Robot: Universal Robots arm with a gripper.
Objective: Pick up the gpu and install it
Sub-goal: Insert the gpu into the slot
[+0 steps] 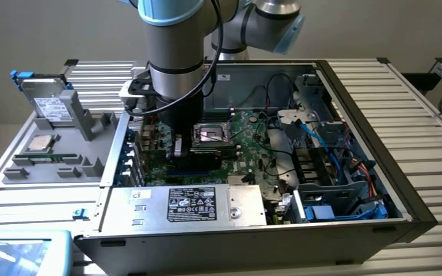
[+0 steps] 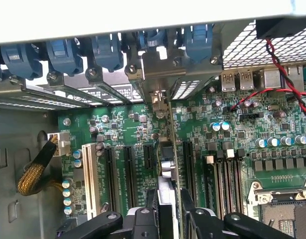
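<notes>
Ribbed grey tabletop carries an open PC case lying on its side, w/ a plain grey wall behind. On the exterior view's left sits a grey parts tray holding a silver hard drive standing in a slot and a CPU lying flat beside it; a thin green RAM stick lies just below the CPU. Inside the case: green motherboard w/ open CPU socket, PSU w/ white label at the near edge, blue SATA cables and drive bays toward the exterior view's right. UR arm reaches straight down into the case at the expansion-slot area, just beside the CPU socket. Gripper has its black fingers partly closed, clamped on either side of the gpu, which stands on edge, vertical, btwn them. Wrist view looks along the card's top edge: its silver end bracket sits up against the rear slot openings of the case, in line w/ the blue retention clips. Card's lower edge is over the black PCIe slots, btwn neighbouring slots; can't tell if it's fully seated. White PCI slot and a braided yellow cable lie off to one side, apart from the card.
</notes>
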